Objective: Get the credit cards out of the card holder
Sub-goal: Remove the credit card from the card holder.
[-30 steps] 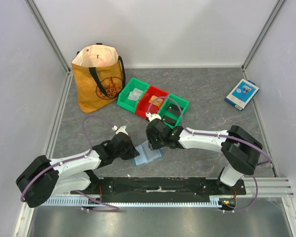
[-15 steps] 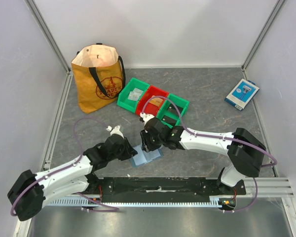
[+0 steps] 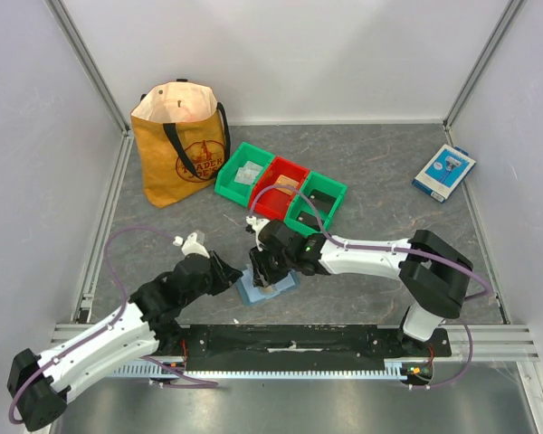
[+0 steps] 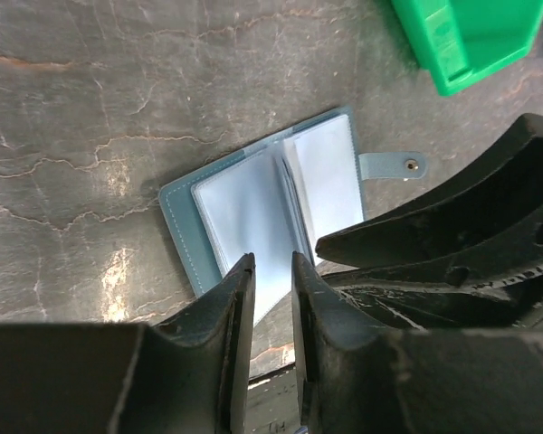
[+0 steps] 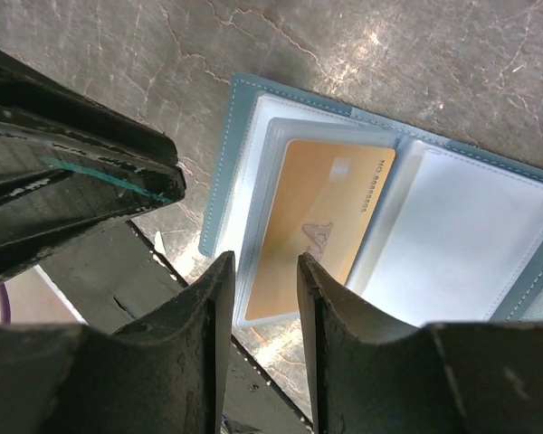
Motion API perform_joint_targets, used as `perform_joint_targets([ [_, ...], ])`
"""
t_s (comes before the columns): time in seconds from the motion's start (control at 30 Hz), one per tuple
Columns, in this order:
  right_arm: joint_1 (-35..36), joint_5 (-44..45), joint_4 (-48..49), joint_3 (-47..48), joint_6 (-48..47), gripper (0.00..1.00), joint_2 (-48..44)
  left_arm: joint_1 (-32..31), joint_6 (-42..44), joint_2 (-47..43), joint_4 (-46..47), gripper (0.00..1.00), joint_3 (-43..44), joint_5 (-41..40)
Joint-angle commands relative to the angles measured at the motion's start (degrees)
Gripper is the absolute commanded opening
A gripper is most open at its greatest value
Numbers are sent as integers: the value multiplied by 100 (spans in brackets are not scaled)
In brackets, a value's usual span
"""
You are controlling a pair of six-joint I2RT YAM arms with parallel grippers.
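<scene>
Right wrist view: right gripper (image 5: 265, 262) narrowly parted above an orange-tan credit card (image 5: 321, 226) sleeved in the open card holder (image 5: 471, 235) on the table (image 3: 389, 190); left gripper (image 4: 271, 262) slightly parted at its edge.

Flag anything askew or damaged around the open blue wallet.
Nothing stands out. The dusty-blue bifold card holder lies open on the grey stone-patterned table, one orange-tan plastic card seated squarely in its clear sleeve.

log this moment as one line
wallet: lying open | card: orange, in sleeve | left end effector: narrowly open, above wallet's edge | right end effector: narrowly open, above card
</scene>
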Motion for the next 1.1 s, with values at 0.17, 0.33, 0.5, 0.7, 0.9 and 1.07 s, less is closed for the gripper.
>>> perform_joint_targets([
  [0.17,-81,325,228,-12,-146,44,-163,-35,-178,108,-52,27,102,-91],
  [0.33,-134,168,324,-117,-146,52,-224,-35,-10,451,28,27,286,112],
  [0.5,-160,-202,676,-310,-234,69,-470,-35,16,329,-16,28,357,42],
  [0.7,-590,-307,904,-661,-6,65,-672,-35,42,188,-166,28,462,-11],
  [0.9,-1021,-947,1782,-1171,337,52,-612,-35,244,907,519,19,418,436],
  [1.07,-1206,-1265,2363,-1418,539,43,-357,-26,350,1646,959,11,340,604],
])
